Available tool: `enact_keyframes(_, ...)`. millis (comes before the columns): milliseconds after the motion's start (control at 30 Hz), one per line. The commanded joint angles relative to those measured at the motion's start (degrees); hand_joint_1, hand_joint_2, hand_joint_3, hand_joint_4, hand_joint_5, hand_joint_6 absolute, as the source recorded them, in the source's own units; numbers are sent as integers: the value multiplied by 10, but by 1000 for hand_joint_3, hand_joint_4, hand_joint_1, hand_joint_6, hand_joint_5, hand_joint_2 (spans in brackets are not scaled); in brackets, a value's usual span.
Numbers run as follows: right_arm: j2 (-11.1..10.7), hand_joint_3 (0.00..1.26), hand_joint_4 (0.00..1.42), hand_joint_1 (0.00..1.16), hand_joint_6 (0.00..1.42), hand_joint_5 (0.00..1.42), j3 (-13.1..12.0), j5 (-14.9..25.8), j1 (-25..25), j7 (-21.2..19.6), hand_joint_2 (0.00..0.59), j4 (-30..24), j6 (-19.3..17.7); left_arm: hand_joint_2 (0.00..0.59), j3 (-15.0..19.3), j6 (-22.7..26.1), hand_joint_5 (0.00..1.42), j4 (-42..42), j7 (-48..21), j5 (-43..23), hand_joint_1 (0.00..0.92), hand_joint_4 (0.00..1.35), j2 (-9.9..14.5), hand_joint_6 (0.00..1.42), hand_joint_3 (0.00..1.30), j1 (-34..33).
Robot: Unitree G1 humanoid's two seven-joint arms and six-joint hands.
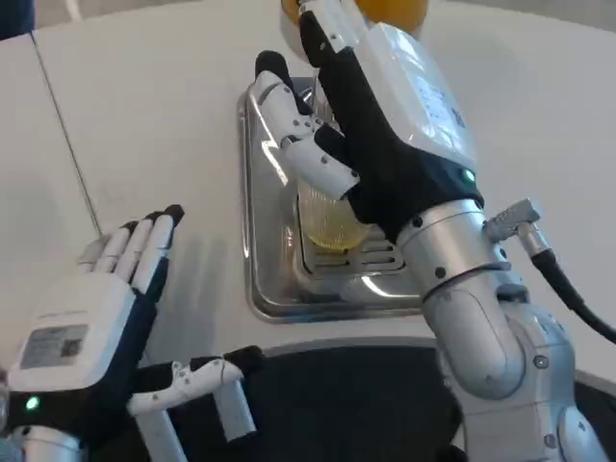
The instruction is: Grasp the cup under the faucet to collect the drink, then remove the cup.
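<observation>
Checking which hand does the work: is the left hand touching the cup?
No, the left hand is held open above the table, apart from the cup.

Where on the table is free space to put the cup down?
Bare table lies left of the tray, beyond the left hand, and right of the right hand. The tray is crowded: right hand open above the cup.
</observation>
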Motion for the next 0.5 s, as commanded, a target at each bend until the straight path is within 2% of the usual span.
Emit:
enact_keyframes(33, 1, 14, 0, 0, 0, 0, 12, 14, 5, 38, 581, 16, 7, 7, -9, 10, 40, 18, 12, -5, 0, 0, -13, 66, 0, -22)
enact_keyframes(200, -1, 14, 0, 0, 0, 0, 13, 11, 7, 38, 581, 12, 3, 13, -12, 13, 41, 28, 12, -10, 1, 0, -18, 68, 0, -39)
enact_keyframes(500, 0, 14, 0, 0, 0, 0, 14, 2, -7, 62, 586, 10, 19, 37, -30, 15, 42, 65, 14, -11, 107, 0, -19, 75, 0, -91)
